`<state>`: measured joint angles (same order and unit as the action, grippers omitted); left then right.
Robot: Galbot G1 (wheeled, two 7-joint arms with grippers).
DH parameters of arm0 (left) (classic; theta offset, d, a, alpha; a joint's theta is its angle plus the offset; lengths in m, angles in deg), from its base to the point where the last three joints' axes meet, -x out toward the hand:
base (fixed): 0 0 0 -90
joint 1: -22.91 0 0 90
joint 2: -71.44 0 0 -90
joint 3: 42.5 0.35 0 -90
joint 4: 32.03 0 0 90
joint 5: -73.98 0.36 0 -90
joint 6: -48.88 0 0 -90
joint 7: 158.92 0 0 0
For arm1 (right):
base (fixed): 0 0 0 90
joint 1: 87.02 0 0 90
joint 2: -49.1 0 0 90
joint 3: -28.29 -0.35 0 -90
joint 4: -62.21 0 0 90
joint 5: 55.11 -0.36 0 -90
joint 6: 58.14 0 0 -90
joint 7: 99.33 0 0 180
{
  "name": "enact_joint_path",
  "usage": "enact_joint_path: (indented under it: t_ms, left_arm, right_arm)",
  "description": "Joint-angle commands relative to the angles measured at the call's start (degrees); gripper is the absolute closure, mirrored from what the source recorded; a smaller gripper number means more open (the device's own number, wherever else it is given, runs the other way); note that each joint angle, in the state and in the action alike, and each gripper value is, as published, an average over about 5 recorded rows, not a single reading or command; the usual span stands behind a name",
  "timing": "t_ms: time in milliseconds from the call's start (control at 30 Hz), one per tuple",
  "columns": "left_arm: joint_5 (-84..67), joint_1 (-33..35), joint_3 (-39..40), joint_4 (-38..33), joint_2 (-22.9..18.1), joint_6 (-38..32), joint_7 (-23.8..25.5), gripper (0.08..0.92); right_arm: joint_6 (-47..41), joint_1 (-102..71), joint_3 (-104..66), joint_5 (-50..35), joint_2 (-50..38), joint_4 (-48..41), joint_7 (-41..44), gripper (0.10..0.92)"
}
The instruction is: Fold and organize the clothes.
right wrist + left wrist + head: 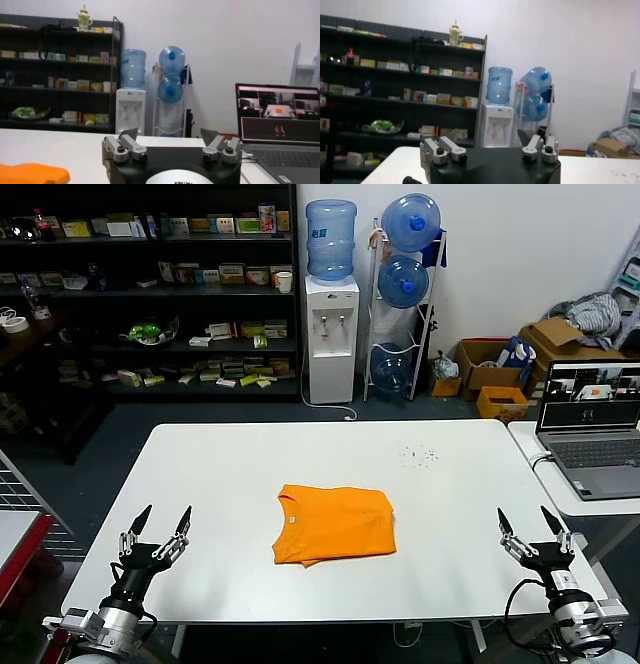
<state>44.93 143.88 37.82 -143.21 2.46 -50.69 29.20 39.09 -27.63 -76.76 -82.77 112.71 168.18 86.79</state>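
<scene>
Orange T-shirt (334, 524) lies folded mid tabletop (220, 474). Looks abt done, maybe just tidy it. Left hand (157, 520) & right hand (529, 518) wait near, fingers apart.

A white table (450, 514) is spread beneath both claws. An open laptop (590, 424) is set beyond the right claw. A water dispenser (330, 334) and shelves (150, 284) are seen far ahead.

T-shirt (334, 525) lettering hidden – folded, laptop (592, 428) cut off – right edge
</scene>
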Motion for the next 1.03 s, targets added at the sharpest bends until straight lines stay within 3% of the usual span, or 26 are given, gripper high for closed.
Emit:
enact_joint_path:
  t_ms: [33, 1033]
  left_arm:
    - [2.7, 3.4, -2.2, -1.1, -0.6, -3.1, 1.8, 0.177]
    - [3.2, 3.0, -2.5, -1.0, -1.5, -3.0, 1.2, 0.177]
  right_arm:
    - [3.1, -1.0, -1.3, 2.6, 2.2, -0.7, 0.7, 0.203]
    - [3.4, -1.0, -1.4, 4.1, 2.8, -0.4, 0.0, 0.203]
